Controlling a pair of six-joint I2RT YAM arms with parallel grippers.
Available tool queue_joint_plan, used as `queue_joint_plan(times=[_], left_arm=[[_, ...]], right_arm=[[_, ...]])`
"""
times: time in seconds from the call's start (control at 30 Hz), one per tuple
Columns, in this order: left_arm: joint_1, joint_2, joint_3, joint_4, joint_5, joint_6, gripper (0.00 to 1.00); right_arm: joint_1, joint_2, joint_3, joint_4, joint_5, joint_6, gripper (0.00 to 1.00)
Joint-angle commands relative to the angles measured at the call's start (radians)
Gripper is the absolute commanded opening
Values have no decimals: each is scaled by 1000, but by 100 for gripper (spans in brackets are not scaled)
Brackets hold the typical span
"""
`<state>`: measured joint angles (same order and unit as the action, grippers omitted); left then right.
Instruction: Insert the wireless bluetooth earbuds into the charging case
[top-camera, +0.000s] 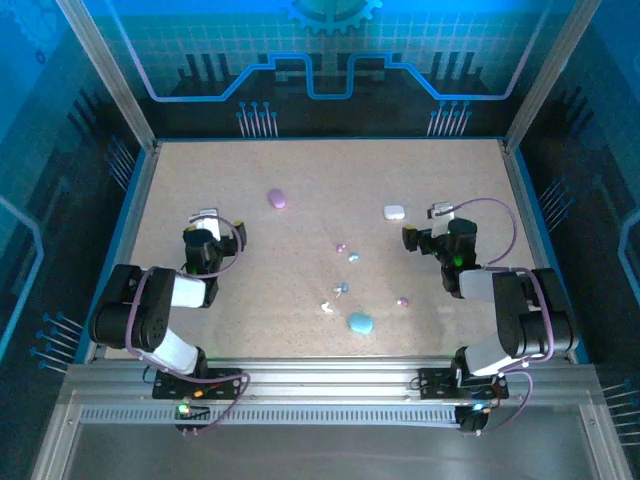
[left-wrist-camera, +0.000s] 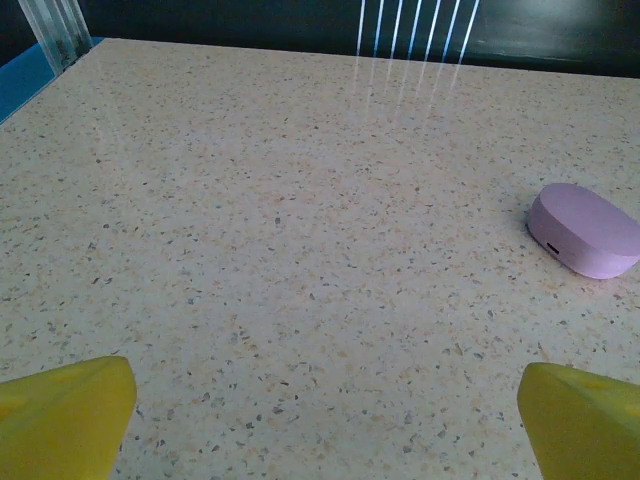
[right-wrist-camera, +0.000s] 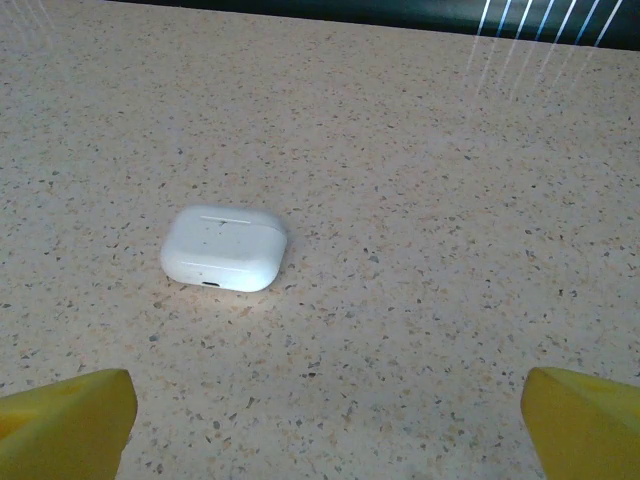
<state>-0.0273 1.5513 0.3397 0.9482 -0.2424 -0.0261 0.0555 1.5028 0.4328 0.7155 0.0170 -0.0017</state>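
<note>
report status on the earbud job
Open, empty: left gripper, right gripper. Loose mid-table: tiny plastic earbuds. Shut: purple pebble-shaped case, white rounded case. Nothing blocking.

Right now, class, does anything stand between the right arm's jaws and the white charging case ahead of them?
Nothing visible does. Bare speckled table runs from the open right gripper to the white charging case. The earbuds lie scattered nearer the arms' bases, off that path.
</note>
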Motion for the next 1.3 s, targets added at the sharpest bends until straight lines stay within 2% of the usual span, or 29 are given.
queue_joint_plan(times=[0.0,0.53,0.67,0.83,0.9,0.97,1.03,1.1,1.13,1.2,1.27], left_arm=[[0,2,21,19,-15,-2,99],[0,1,27,8,18,8,99],[-2,-4,15,26,66,24,99],[-3,-85,-12,5,43,19,99],[-3,-167,-4,-102,18,1,99],[-1,-290,43,-314,-36,-70,99],[0,-408,118,-541,-110,-219,99],[0,-505,193,-792,-157,-394,99],[2,-545,235,-893,-150,-438,99],[1,-611,286,-1048,-70,-456,99],[3,-665,302,-1127,25,-519,99]], right_arm=[[-10,0,7,22,-11,-12,100],[-21,0,8,22,-30,-8,100],[-16,-3,11,15,-16,-7,100],[-14,-56,51,-94,6,1,99],[-15,-111,109,-255,31,31,99],[-23,-161,203,-506,70,111,100],[-31,-188,349,-792,98,252,100],[-48,-178,485,-1058,-19,305,100],[-52,-170,524,-1125,-85,315,100],[-52,-176,546,-1194,-214,334,99],[-49,-196,534,-1208,-356,317,93]])
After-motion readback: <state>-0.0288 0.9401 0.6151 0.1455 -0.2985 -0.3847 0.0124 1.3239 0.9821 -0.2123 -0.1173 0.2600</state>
